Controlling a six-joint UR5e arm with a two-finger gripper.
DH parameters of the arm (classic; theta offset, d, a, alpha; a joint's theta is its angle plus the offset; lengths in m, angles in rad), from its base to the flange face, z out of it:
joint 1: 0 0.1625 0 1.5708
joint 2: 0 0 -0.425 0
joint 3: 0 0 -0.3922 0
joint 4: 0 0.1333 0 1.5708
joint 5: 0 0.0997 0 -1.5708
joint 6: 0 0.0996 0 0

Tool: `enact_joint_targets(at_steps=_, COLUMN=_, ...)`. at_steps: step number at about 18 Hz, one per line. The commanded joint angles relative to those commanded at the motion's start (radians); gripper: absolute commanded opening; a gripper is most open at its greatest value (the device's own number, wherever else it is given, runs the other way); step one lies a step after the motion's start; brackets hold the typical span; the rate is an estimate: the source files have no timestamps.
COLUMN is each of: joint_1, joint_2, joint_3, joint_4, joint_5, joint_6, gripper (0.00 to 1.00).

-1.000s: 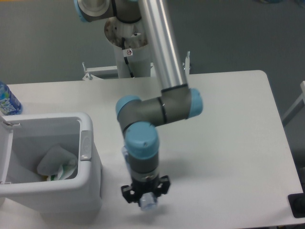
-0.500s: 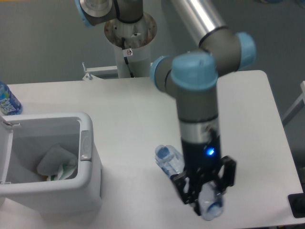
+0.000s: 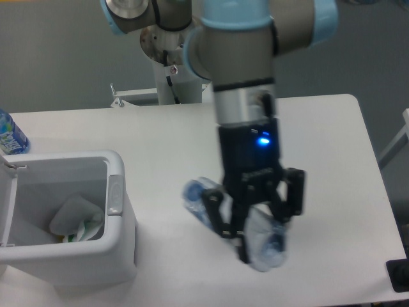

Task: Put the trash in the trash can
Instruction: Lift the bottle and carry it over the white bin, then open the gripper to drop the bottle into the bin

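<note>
1. I saw the gripper (image 3: 255, 220) hanging from the UR5e arm (image 3: 239, 77) over the right-of-centre part of the white table (image 3: 332, 166), with a blue indicator light (image 3: 261, 141) lit on its black housing.
2. Its black fingers (image 3: 227, 220) were clamped on the clear water bottle (image 3: 259, 240), one finger on either side of the body.
3. The bottle was held off the table, above its own blurred shadow. Its long axis ran diagonally: one end (image 3: 195, 192) pointed up-left toward the trash can, the other end sat lower right near the table's front edge. I could not tell which end carried the cap, since the bottle was blurred.
4. The white trash can (image 3: 121, 220) stood at the front-left of the table, well apart from the bottle, with its lid (image 3: 7, 204) flipped open to the left and the grey oval tab (image 3: 115, 194) facing the gripper.
5. The crumpled white paper cup (image 3: 77, 217), showing a small green mark, lay inside the can.
6. A second bottle with a bright blue label (image 3: 9, 135) stood at the left table edge, behind the can.
</note>
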Motion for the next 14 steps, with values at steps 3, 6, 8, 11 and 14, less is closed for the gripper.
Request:
enact_joint_targets(at_steps=3, joint_1=-0.072, joint_2=0.017, joint_3=-0.026, joint_4=0.005, joint_5=0.000, joint_6=0.000, gripper=0.56)
enact_joint_targets(at_steps=6, joint_1=-0.146, joint_2=0.020, joint_3=-0.044, joint_4=0.003, joint_5=0.000, joint_6=-0.002, gripper=0.56)
enact_joint_targets(at_steps=8, joint_1=-0.175, joint_2=0.018, joint_3=-0.071, joint_4=0.003, joint_5=-0.003, joint_6=0.000, gripper=0.56)
enact_joint_targets(at_steps=11, joint_1=-0.200, joint_2=-0.001, joint_3=-0.098, joint_4=0.003, joint_5=-0.003, joint_6=0.006, gripper=0.67)
enact_joint_targets(at_steps=14, joint_1=-0.201, joint_2=-0.006, joint_3=-0.107, joint_4=0.005, joint_5=-0.002, joint_6=0.020, gripper=1.00)
